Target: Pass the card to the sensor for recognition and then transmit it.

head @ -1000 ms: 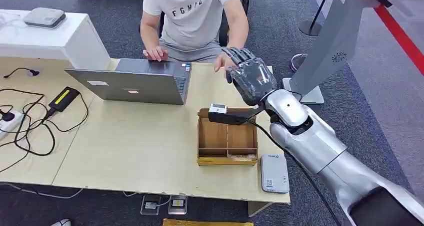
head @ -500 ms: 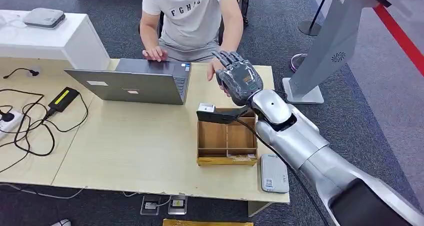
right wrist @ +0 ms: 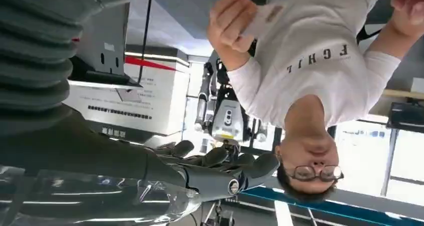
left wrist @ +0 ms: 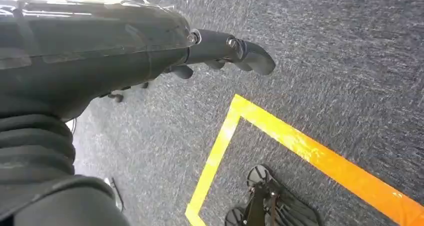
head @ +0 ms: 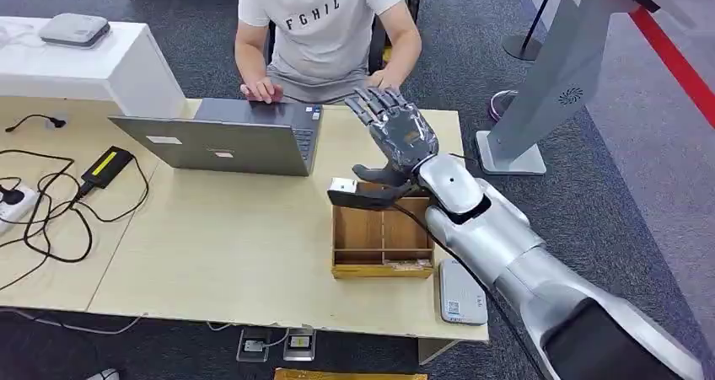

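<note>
The right robot hand [head: 396, 136] is raised at the desk's [head: 211, 237] far side, fingers spread, holding nothing; the card [right wrist: 260, 19] is pinched by the person's hand [right wrist: 231, 23]; recognition appears already done.

Pale wooden table [head: 211, 254] – open laptop [head: 228, 136], wooden tray [head: 384, 237], white sensor [head: 462, 293], black cables [head: 51, 211]

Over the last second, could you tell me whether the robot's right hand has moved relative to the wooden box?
Yes. The right hand has shifted toward the laptop side, across the far edge of the wooden box.
</note>
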Available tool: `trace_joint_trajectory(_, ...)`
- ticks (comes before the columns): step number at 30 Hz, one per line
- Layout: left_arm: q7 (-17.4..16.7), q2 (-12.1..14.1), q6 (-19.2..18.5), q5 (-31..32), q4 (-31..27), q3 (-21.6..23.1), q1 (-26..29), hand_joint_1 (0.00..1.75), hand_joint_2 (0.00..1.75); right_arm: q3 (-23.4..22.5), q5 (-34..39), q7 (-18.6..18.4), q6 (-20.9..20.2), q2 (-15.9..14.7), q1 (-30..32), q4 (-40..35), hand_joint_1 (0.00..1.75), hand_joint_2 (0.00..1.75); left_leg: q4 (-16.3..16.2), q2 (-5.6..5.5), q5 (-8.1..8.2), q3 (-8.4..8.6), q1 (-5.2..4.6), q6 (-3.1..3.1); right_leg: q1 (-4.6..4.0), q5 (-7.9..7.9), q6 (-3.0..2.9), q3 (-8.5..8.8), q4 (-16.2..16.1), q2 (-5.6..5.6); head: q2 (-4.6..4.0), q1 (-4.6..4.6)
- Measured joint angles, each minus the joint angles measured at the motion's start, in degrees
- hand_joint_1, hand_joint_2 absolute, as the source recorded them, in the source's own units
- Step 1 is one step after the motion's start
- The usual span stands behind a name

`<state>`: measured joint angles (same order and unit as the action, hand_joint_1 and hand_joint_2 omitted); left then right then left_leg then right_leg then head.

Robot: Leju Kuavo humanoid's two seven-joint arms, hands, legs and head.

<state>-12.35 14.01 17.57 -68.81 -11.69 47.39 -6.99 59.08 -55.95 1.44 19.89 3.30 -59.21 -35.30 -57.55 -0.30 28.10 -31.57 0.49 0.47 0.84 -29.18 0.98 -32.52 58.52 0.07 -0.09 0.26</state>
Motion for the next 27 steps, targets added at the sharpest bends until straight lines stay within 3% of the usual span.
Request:
trace_joint_trajectory(6,-0.11,-0.04,0.90,-2.60,0.00,0.76,0.01,0.00,0.00,-2.93,3.89,-1.71,1.25,-1.88,3.74,-4.12,0.00,0.00,-0.01,0.04,0.00,0.03,-0.01,0.00,0.00,0.00,0.00,0.00,-0.01,0.00,0.00,0.00)
trace_joint_trajectory(17,-0.13,0.04,1.90,-6.36,0.00,1.57,0.25,0.00,0.00,-9.26,10.25,-9.28,-0.53,-14.09,12.87,-25.38,0.00,0.00,-0.02,0.13,0.04,0.07,-0.02,-0.01,0.02,0.01,0.00,-0.01,-0.04,0.04,0.00,0.00)
trace_joint_trajectory(27,0.50,0.04,2.78,-8.17,0.00,2.47,0.15,0.00,0.00,-11.85,13.77,-15.19,-4.42,-23.89,19.53,-43.11,0.00,0.00,-0.01,0.19,0.05,0.11,-0.01,-0.01,0.01,0.00,0.00,0.00,-0.04,0.09,0.00,0.00)
